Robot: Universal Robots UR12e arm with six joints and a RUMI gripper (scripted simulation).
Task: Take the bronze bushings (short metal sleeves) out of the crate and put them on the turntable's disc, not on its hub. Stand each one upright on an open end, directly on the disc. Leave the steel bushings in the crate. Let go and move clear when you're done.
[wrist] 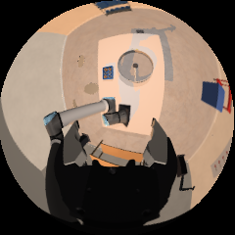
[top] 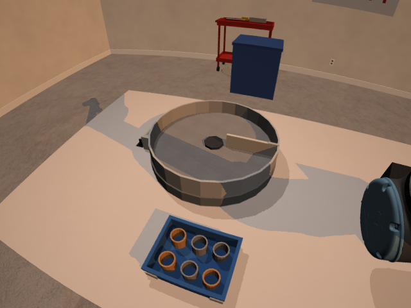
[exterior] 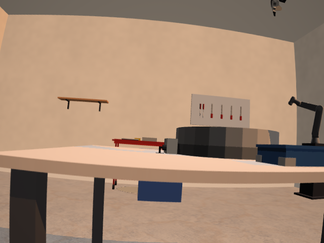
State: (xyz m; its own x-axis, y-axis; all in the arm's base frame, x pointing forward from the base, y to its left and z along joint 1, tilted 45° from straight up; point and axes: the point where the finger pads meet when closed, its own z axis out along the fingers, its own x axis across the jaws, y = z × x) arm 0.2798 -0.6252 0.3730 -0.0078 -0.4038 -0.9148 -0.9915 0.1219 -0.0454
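Observation:
The blue crate (top: pixel 192 256) stands on the table's near side and holds three bronze bushings (top: pixel 178 237) (top: pixel 167 260) (top: pixel 211 278) and three steel bushings (top: pixel 200 244) (top: pixel 221 251) (top: pixel 189 269), all upright. The turntable (top: pixel 212 151) sits behind it, with a grey disc (top: pixel 185 155) and a dark hub (top: pixel 212 142); nothing stands on the disc. My gripper (wrist: pixel 115 119) is open and empty, high above the table and far from the crate (wrist: pixel 108 72) and the turntable (wrist: pixel 135 66). It shows at the top edge of the exterior view (exterior: pixel 274 6).
A raised rim rings the disc, and a tan fence (top: pixel 250 143) runs from near the hub to the rim. The arm's base (top: pixel 384 219) stands at the table's right edge. A blue cabinet (top: pixel 256 66) and a red cart (top: pixel 243 33) stand on the floor behind.

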